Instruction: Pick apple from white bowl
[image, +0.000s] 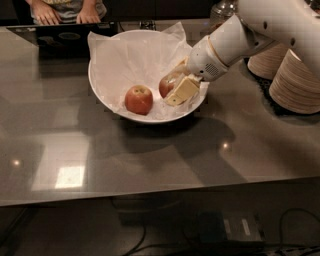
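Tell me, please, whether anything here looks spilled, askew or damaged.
Nothing stands out. The white bowl sits upright with the apple and the redder apple inside, and the gripper reaches into it at the apple.

The scene was dim, lit from overhead. The white bowl (96, 92) was the brightest thing, and the hand (173, 84) inside its right side was evenly lit. In front of the bowl, soft dark shadows and a square glare patch lay on the glossy table (150, 170). Behind the bowl, the background was dark, but a person's hands and shirt showed plainly.

Glossy white bowl (93, 89), crinkled paper lining (135, 57), seemingly plastic tool (175, 85) inside.
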